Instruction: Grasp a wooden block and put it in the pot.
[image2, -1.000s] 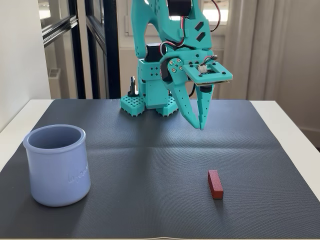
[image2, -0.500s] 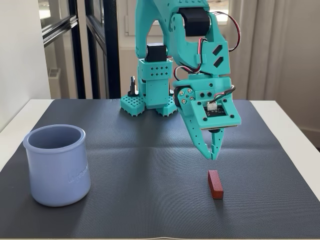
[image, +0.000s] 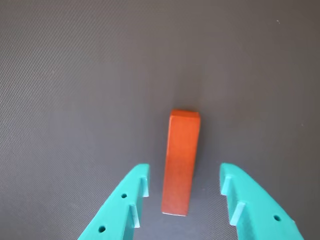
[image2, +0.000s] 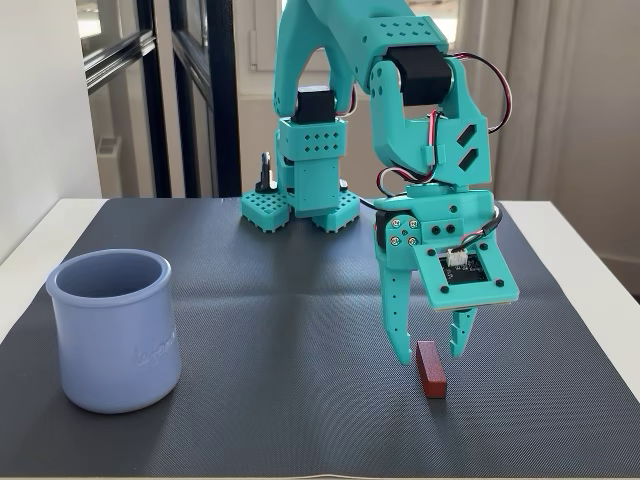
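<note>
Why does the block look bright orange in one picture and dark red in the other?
In the wrist view the block is evenly lit from above against the dark mat, so it glows orange. In the fixed view, windows behind the arm backlight the scene, so the block looks dark red, in shade under the open gripper. The pot casts only a soft shadow.

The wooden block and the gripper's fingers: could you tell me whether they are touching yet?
Apart. The wrist view shows the wooden block lying between the open gripper fingers, with dark mat visible on both sides of it.
</note>
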